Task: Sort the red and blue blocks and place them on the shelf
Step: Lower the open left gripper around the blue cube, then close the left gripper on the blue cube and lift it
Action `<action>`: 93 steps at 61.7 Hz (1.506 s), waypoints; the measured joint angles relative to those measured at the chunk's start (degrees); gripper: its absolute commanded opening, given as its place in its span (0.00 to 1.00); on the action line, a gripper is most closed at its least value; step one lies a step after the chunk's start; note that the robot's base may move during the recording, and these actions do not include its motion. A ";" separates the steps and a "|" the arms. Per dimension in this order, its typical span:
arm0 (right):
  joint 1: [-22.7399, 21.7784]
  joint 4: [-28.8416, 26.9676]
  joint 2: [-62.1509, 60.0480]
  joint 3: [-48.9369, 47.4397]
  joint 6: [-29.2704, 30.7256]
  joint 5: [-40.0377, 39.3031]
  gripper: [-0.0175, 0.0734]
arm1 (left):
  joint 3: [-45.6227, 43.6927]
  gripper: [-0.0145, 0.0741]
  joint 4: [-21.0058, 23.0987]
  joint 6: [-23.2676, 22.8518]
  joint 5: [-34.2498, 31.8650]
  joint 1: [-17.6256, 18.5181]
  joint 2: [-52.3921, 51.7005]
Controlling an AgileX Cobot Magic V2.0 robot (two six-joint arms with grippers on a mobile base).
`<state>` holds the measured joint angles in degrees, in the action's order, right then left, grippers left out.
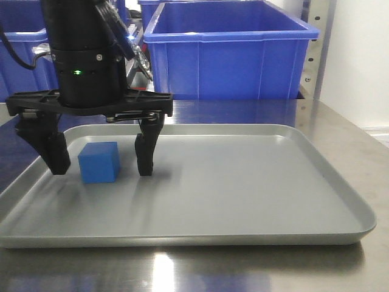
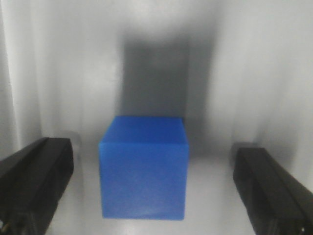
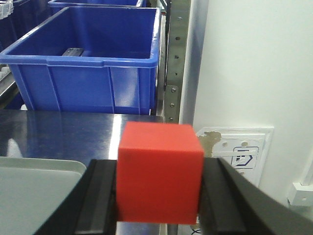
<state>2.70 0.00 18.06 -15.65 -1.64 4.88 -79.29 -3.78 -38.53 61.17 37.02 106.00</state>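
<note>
The blue block [image 1: 99,162] rests on the grey tray [image 1: 255,194] at its left end. My left gripper [image 1: 102,165] stands open around it, one finger on each side with a gap to the cube on both. In the left wrist view the blue block [image 2: 144,167] fills the middle between the two black fingers [image 2: 34,181]. My right gripper [image 3: 159,196] is shut on the red block [image 3: 159,172], held above the steel tabletop near the tray's corner. The shelf post [image 3: 176,58] rises behind it. The right gripper does not show in the front view.
Large blue bins [image 1: 228,52] stand behind the tray beyond the steel surface [image 1: 340,131]. A white wall with a socket plate [image 3: 242,154] lies to the right of the shelf post. The tray's corner [image 3: 44,169] shows at the left of the right wrist view.
</note>
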 measured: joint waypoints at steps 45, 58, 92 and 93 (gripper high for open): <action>0.00 0.00 0.00 0.00 0.00 0.00 0.24 | 0.08 0.33 0.00 -0.97 -0.11 0.00 -1.17; 0.00 0.00 0.00 0.00 0.00 0.00 0.24 | 0.08 0.33 0.00 -1.19 -0.11 0.00 -1.17; 0.00 0.00 0.00 0.00 0.00 0.00 0.24 | 0.21 0.30 9.88 24.23 0.73 -3.36 -12.09; 0.00 0.00 0.00 0.00 0.00 0.00 0.24 | 0.34 0.30 10.11 25.28 0.73 -3.58 -12.47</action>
<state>2.70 0.00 18.06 -15.65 -1.64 4.88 -78.95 6.33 -13.24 61.90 33.44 93.53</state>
